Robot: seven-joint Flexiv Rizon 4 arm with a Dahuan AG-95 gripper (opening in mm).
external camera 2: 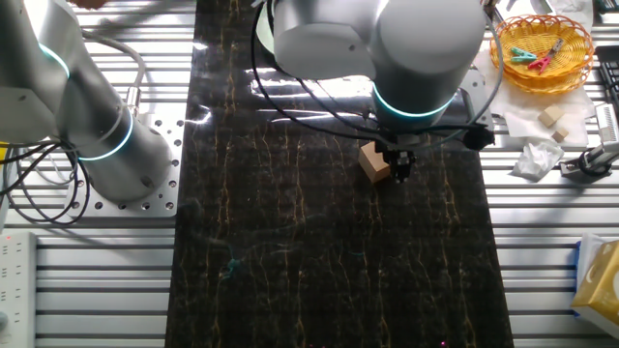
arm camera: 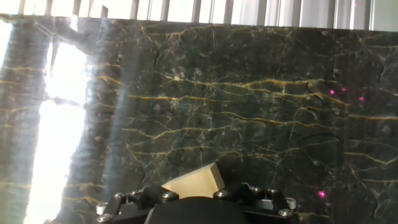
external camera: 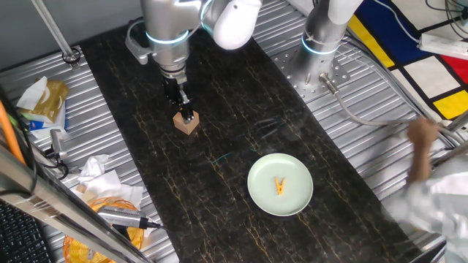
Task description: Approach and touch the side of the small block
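dark marble-patterned matting with gold veins (external camera: 241, 124) runs down the middle of a ribbed metal table (external camera: 117, 212), and the arm (external camera: 172, 29) reaches down onto it from above. the gripper (external camera: 186, 111) comes down at the small block (external camera: 186, 122), a light-brown wooden cube sitting on the mat towards the arm's end, well apart from the pale green plate (external camera: 280, 184). in one fixed view the black fingertips meet the upper edge of the block; in the other fixed view the gripper (external camera 2: 400, 166) stands just beside the block (external camera 2: 374, 161), against its side. the hand view shows the block (arm camera: 196, 182) close under the gripper body at the bottom edge, tilted corner-on. the fingers look narrow and close together, but whether the jaws are closed or slightly parted cannot be told from these pictures. on the plate lies a tiny yellow clothespin-like piece (external camera: 280, 186). a second arm's base (external camera: 322, 44) stands on the metal beside the mat. an orange wicker basket (external camera 2: 542, 48) holding coloured clips sits off to one side, near crumpled paper (external camera 2: 537, 159)
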